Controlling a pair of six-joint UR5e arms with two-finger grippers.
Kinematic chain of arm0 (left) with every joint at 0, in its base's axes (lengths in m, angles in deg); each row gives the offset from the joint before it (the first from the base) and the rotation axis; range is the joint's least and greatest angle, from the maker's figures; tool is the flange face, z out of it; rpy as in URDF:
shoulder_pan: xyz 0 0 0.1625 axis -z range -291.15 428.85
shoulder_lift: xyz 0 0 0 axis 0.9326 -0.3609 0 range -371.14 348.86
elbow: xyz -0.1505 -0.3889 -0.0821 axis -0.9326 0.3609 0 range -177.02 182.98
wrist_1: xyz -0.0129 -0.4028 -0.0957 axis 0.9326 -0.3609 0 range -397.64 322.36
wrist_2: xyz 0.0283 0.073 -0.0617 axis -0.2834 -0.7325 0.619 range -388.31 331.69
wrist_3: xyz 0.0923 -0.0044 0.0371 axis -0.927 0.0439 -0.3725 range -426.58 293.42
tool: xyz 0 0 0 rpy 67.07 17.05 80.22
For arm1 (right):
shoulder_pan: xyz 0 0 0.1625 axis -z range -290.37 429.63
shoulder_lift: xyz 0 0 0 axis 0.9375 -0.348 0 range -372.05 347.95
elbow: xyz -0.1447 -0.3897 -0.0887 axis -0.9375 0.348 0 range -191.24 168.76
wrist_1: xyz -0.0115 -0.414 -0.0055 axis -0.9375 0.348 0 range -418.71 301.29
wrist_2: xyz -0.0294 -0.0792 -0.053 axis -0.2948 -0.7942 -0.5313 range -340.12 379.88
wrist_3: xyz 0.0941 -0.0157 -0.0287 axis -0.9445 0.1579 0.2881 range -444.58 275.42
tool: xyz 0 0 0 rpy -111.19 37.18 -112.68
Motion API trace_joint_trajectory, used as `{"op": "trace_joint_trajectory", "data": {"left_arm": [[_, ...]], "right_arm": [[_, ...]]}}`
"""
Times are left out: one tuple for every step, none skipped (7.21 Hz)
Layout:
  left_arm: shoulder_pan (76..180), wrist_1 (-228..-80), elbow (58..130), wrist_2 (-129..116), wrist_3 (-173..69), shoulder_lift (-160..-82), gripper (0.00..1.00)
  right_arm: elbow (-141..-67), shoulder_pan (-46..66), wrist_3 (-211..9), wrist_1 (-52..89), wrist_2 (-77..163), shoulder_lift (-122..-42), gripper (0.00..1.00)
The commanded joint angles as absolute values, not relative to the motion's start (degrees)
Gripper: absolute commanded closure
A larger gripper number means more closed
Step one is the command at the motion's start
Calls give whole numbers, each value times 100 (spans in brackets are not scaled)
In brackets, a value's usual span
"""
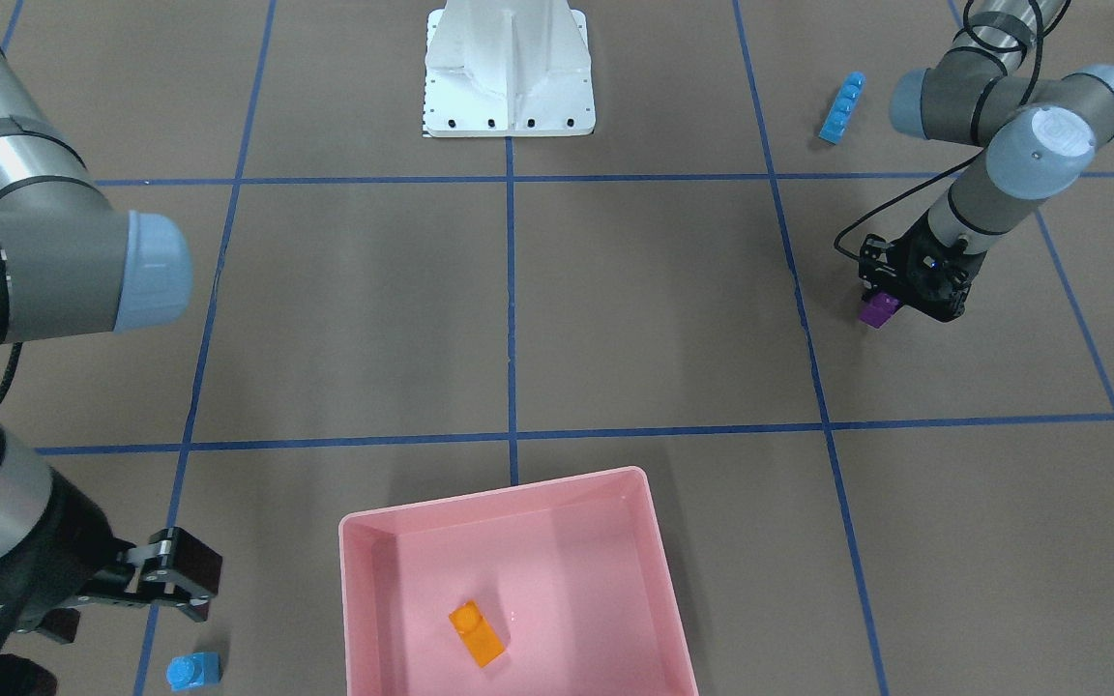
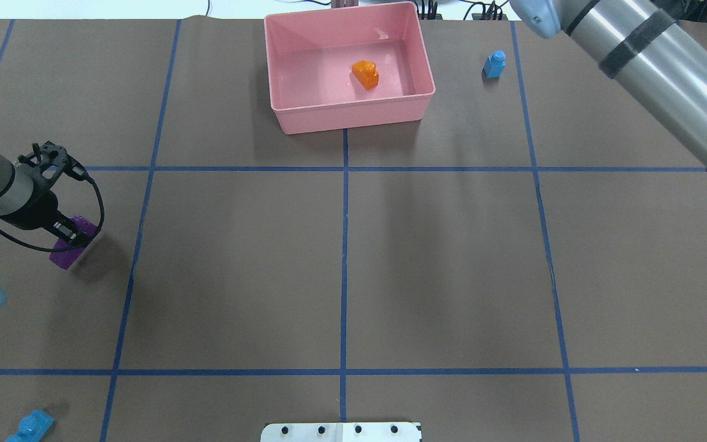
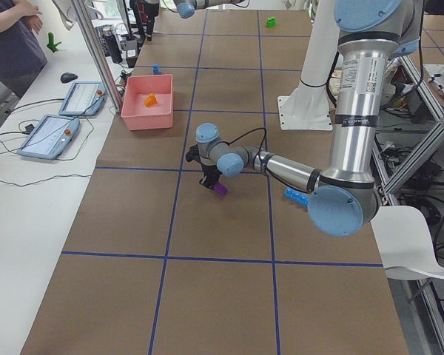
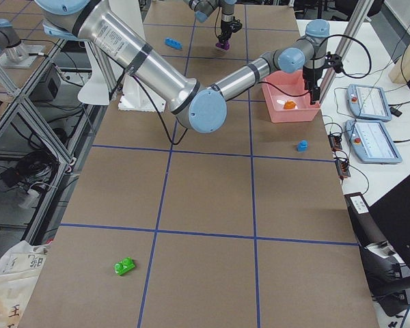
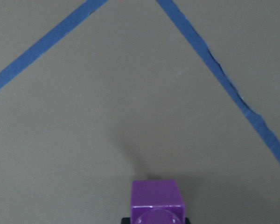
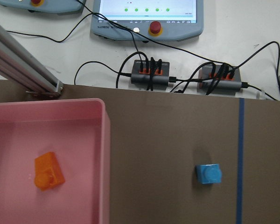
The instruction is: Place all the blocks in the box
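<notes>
White base plate [image 2: 341, 432] sits nearest, with the long blue block [image 2: 29, 425] lying at the near left corner of the table. The green block [image 4: 126, 266] lies well off toward the right end, also on the near side.

Farther in on the left, the left gripper [image 2: 71, 236] is closed on the purple block [image 2: 62, 256], pinched at its upper end. I cannot tell whether the block has cleared the table. The step in hand looks like carrying it to the box [image 2: 353, 116], which stands at the far edge, near the middle.

To do it well, I would:
- raise the block well above the wall height first;
- travel far and right, crossing the near wall;
- release low over the bare floor left of the orange block [image 2: 366, 73], so nothing bounces out.

Beyond the box's right wall lies the small blue block [image 2: 494, 64]. The right gripper [image 1: 199, 585] hangs near it, jaws apart and empty, so keep the two arms well apart.
</notes>
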State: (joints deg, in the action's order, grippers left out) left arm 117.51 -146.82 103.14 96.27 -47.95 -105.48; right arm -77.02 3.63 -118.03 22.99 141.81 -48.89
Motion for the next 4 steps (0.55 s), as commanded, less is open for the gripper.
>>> {"op": "trace_joint_trajectory", "data": {"left_arm": [[11788, -13571, 10738, 9834, -4610, -11059, 100], [11876, -13164, 10739, 9825, -4610, -11438, 100], [12033, -12925, 10704, 9842, -4601, -11746, 100], [12200, -12270, 10678, 9834, -4601, -12271, 100]], "right_arm": [[-7655, 265, -11323, 2146, 14082, -5159, 1], [-7533, 466, -11453, 1858, 13864, -5177, 1], [-7271, 703, -11603, 1324, 13610, -5212, 1], [-7164, 836, -11865, 710, 13433, -5447, 1]]}}
